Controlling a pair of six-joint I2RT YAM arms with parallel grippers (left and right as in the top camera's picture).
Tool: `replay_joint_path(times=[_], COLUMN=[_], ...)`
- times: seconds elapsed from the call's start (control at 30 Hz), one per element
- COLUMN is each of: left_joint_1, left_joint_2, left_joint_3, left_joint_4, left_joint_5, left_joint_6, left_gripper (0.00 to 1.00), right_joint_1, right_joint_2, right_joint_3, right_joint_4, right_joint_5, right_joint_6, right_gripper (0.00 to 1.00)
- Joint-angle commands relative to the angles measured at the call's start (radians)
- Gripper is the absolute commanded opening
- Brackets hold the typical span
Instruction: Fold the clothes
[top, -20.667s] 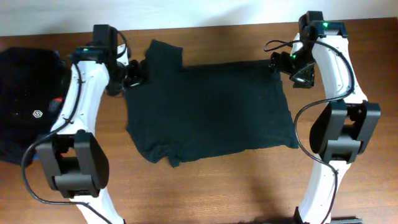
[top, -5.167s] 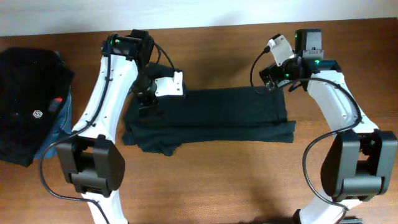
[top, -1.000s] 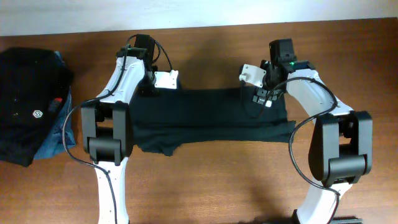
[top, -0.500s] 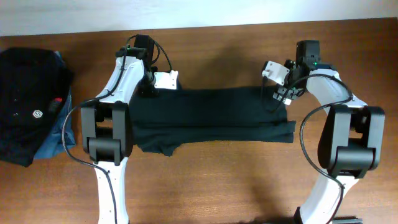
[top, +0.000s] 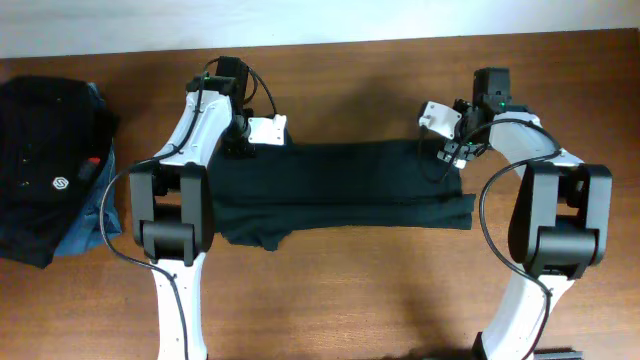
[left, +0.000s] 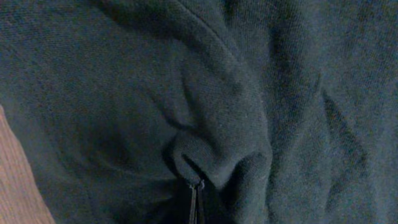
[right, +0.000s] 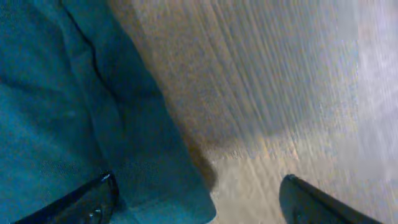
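Overhead, the brown wooden surface (top: 350, 300) carries the black T-shirt (top: 340, 185), folded into a long band across the middle between the two arms. At the far left edge lies another black garment (top: 40, 150) with a small white logo, on top of a blue denim piece (top: 85, 235). The left hand (top: 243, 143) sits at the band's far left corner, shut, with a pucker of T-shirt fabric pinched at its tips (left: 196, 199). The right hand (top: 455, 155) hangs over the far right corner, its fingers (right: 93, 199) spread wide and holding nothing.
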Motion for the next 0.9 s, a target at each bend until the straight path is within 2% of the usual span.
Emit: replay_joint_path(times=[0.0, 0.07, 0.17, 0.23, 0.3, 0.37, 0.4, 0.7, 0.87], left_joint_1=[-0.003, -0.003, -0.003, -0.003, -0.003, -0.003, -0.003, -0.003, -0.003], left_joint_2=[0.066, 0.066, 0.066, 0.066, 0.066, 0.066, 0.066, 0.065, 0.065], left_joint_3=[-0.031, -0.031, -0.031, -0.031, -0.031, -0.031, -0.031, -0.028, 0.035], left_joint_4=[-0.032, -0.035, -0.040, -0.042, -0.043, -0.042, -0.042, -0.056, -0.123], left_joint_5=[0.030, 0.030, 0.034, 0.034, 0.034, 0.034, 0.034, 0.056, 0.065], left_joint_6=[0.005, 0.005, 0.004, 0.004, 0.004, 0.004, 0.004, -0.011, -0.019], left_gripper=[0.01, 0.01, 0.01, 0.01, 0.01, 0.01, 0.01, 0.01, 0.01], right_joint_1=[0.002, 0.002, 0.002, 0.002, 0.002, 0.003, 0.003, 0.003, 0.003], right_joint_2=[0.047, 0.053, 0.066, 0.079, 0.087, 0.090, 0.090, 0.090, 0.089], right_joint_3=[0.010, 0.010, 0.010, 0.010, 0.010, 0.010, 0.010, 0.017, 0.105], right_joint_4=[0.025, 0.043, 0.062, 0.063, 0.058, 0.039, 0.025, -0.053, -0.173], right_joint_5=[-0.012, -0.013, -0.032, -0.043, -0.046, -0.051, -0.054, -0.053, -0.065], right_joint_6=[-0.004, -0.003, -0.003, -0.003, 0.006, 0.005, 0.005, 0.005, 0.005], right_gripper=[0.86, 0.84, 0.72, 0.57, 0.36, 0.11, 0.04, 0.04, 0.04])
